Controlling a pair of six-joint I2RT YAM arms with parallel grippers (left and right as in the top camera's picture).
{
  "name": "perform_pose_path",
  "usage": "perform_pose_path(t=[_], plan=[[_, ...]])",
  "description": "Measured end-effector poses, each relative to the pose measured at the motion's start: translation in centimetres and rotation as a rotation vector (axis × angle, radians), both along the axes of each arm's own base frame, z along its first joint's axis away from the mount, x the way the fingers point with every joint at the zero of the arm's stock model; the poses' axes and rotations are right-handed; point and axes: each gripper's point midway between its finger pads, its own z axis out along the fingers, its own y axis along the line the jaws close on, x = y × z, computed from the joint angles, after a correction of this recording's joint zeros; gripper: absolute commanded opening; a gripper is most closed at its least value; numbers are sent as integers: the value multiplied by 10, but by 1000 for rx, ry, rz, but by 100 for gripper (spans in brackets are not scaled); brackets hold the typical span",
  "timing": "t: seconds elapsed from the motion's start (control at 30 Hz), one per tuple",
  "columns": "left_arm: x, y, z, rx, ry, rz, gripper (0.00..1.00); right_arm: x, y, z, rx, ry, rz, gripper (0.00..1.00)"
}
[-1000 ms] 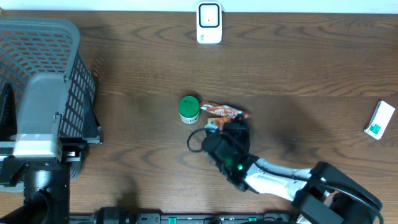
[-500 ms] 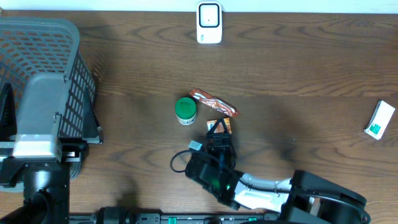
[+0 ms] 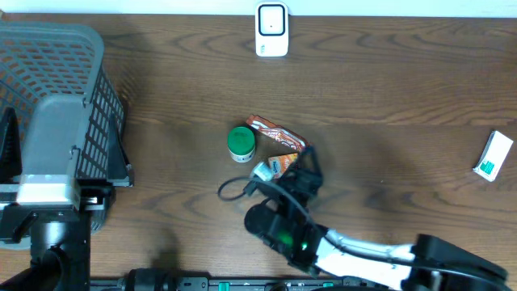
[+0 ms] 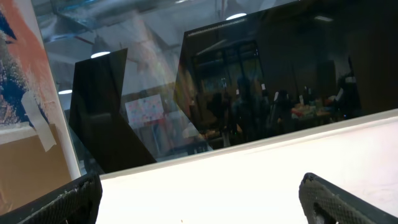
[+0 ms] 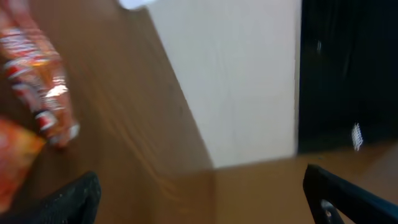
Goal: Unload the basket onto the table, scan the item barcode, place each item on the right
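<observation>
Nearest, at the table's 6 o'clock edge: black-and-silver right arm [image 3: 355, 246], slanting up toward centre, swung further toward 9 o'clock than a second ago. At its tip, right gripper [image 5: 202, 200], fingers spread wide in the wrist view with nothing between them; shut a second ago. Just at its 9 o'clock in the overhead view, partly overlapped by it, small rectangular orange packet [image 3: 281, 164], lying on the dark wooden table [image 3: 388, 89], more of it uncovered than before; contact with the fingers not clear. Beyond, at the packet's 12 o'clock, red-brown plastic-wrapped snack bar [image 3: 276, 134], nudged toward 10 o'clock from a second ago. Close at the bar's 8 o'clock, round green-lidded jar [image 3: 241, 143], pushed slightly toward 9 o'clock. At the table's 9 o'clock, grey plastic mesh basket [image 3: 56, 48] [image 3: 48, 153] and grey housing of the left arm, unchanged; left gripper [image 4: 199, 205], fingers far apart, aimed at dark windows. At 3 o'clock, small white-and-green box [image 3: 493, 155]. Farthest, at 12 o'clock, white barcode scanner [image 3: 272, 30], well apart from the packet.
</observation>
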Motion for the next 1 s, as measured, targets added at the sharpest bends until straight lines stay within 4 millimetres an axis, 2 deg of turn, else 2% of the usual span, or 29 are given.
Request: perform_pose_path(t=[0.1, 0.17, 0.3, 0.37, 0.47, 0.53, 0.63, 0.7, 0.83, 0.93, 1.0], plan=[[0, 0, 0, 0, 0, 0, 99, 9, -19, 4, 85, -16, -63, 99], [0, 0, 0, 0, 0, 0, 99, 19, -32, -3, 122, 18, -85, 99], [0, 0, 0, 0, 0, 0, 99, 46, -59, -29, 250, 132, -119, 99], [0, 0, 0, 0, 0, 0, 99, 57, -91, -49, 328, 218, -207, 99], [0, 0, 0, 0, 1, 0, 99, 60, -125, -72, 480, 387, -330, 99], [0, 0, -1, 0, 3, 0, 99, 60, -132, -75, 632, 488, -380, 99], [1, 0, -2, 0, 8, 0, 99, 60, -115, -57, 888, 633, -365, 99], [1, 0, -2, 0, 9, 0, 99, 62, -91, -28, 1064, 711, -281, 99], [1, 0, -2, 0, 8, 0, 99, 58, -47, 30, 1285, 785, -56, 99], [1, 0, -2, -1, 10, 0, 99, 46, -28, 47, 1391, 852, 23, 99], [1, 0, -3, 0, 12, 0, 99, 37, -21, 45, 1480, 919, -15, 99]])
